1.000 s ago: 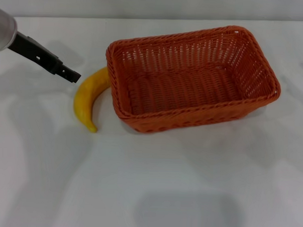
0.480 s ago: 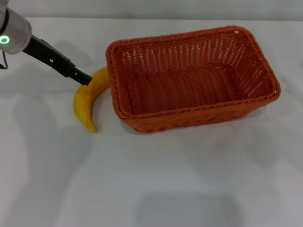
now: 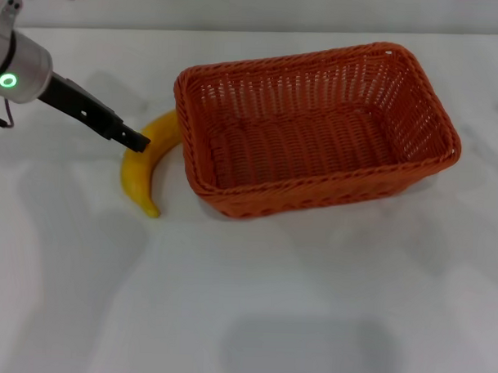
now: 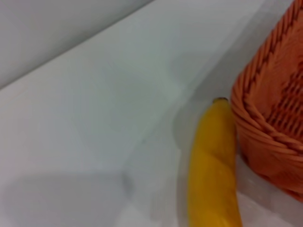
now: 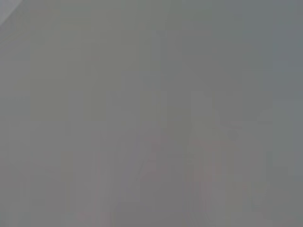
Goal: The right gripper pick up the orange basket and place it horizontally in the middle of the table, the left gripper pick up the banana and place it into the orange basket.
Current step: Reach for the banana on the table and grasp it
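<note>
Head view shows a large rectangular orange woven basket [image 3: 316,127] resting upright on the plain white table [image 3: 310,303], with its long side running across. A single curved yellow banana [image 3: 145,162] lies on the table touching the basket's left short wall. The left gripper [image 3: 136,140], slim and black on a grey wrist with a green light, hangs at the banana's upper part, on the side away from the basket. Whether its jaws are open or closed cannot be told. The right gripper is not in view; its wrist camera shows only blank grey. Likely risks: the banana sits tight against the basket, so a jaw may catch the wicker wall, or the smooth curved fruit may roll or slip free. No brand, label or writing is readable anywhere.
</note>
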`<state>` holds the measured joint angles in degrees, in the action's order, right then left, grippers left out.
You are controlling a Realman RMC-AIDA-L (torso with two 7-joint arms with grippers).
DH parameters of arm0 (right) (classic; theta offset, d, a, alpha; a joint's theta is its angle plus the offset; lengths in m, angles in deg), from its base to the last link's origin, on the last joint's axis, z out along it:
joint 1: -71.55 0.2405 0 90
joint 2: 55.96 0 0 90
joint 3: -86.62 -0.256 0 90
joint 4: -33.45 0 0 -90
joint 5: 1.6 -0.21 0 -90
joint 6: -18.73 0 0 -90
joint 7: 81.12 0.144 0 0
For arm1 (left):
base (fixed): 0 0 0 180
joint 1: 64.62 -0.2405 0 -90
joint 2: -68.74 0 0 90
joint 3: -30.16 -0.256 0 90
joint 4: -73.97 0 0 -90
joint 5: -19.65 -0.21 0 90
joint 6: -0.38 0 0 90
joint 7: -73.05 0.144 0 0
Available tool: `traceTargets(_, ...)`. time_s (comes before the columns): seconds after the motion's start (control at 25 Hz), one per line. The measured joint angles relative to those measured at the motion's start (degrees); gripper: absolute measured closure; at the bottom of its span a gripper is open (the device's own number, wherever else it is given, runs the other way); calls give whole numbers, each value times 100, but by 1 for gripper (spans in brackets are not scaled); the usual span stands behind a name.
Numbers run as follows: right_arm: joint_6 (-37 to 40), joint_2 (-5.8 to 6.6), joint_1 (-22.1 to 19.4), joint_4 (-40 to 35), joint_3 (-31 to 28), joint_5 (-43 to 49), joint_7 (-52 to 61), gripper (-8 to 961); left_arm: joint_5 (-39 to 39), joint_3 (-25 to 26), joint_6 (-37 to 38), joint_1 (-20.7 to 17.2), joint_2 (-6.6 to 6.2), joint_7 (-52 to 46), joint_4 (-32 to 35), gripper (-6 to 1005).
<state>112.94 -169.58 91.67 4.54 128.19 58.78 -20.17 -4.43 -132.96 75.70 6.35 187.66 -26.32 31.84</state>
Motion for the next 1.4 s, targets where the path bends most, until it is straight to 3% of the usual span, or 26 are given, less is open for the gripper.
traceTargets(1.4,40,25,-24,-1,9,9,92,175,-36,8,-616,-166,0,-220,686,131)
